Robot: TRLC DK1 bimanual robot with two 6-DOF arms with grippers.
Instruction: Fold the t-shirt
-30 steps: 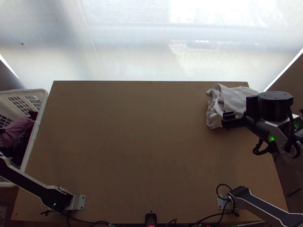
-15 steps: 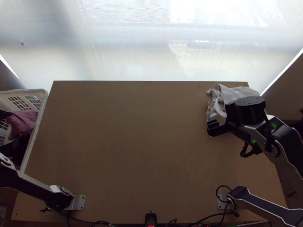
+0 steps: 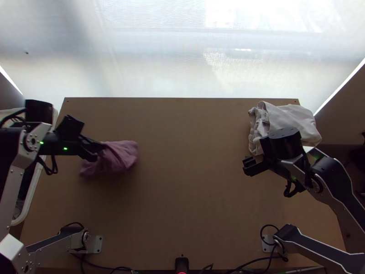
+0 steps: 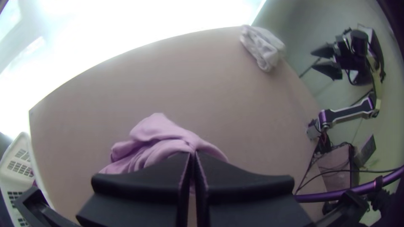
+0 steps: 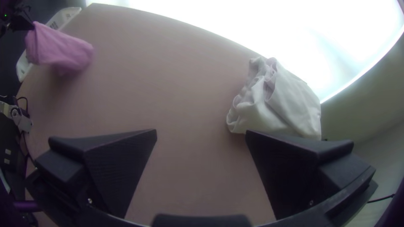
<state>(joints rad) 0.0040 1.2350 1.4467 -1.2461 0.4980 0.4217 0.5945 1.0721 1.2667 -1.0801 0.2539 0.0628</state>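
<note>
Left to right: a white basket [image 4: 17, 147] is standing beside the table's left edge [image 4: 38, 138], enclosing dark contents. The left gripper [image 3: 96, 153] is pressing its fingers together, pinching one end of the pink t-shirt [image 3: 121, 157], which is hanging bunched over the table's left side. The right gripper [image 3: 250, 165] is holding its fingers wide apart, near a loosely folded whitish cloth [image 3: 294, 119] that is lying at the far right corner.

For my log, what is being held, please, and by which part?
The left gripper holds the pink cloth by a gathered end; the right gripper holds nothing.
</note>
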